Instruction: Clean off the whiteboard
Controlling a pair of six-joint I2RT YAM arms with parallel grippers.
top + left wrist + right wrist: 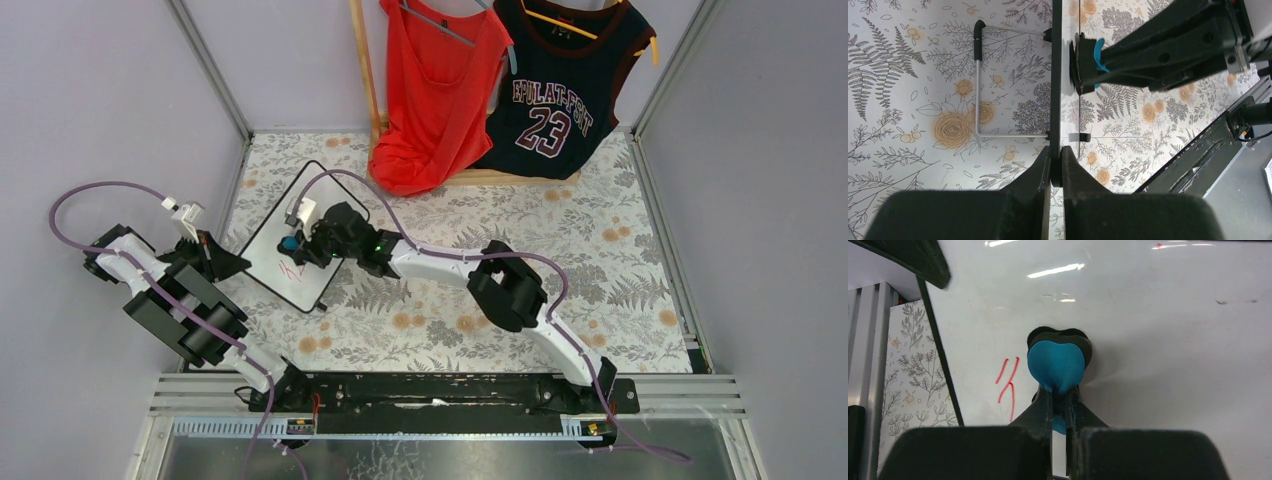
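Observation:
The whiteboard point(300, 215) has a thin black frame and sits at the table's back left, with red marks point(292, 270) near its lower corner. My left gripper point(240, 263) is shut on the board's left edge. The left wrist view shows the frame point(1056, 75) edge-on between my fingers point(1045, 170). My right gripper point(302, 243) is shut on a blue eraser point(289, 242) and holds it against the board's face. In the right wrist view the eraser point(1056, 365) lies just right of the red marks point(1008, 385) on the board point(1173, 340).
A wire stand point(978, 90) sticks out behind the board. A wooden rack at the back holds a red top point(435, 90) and a black jersey point(560, 95). A floral cloth point(560, 260) covers the table. Metal posts point(210, 70) stand at the corners.

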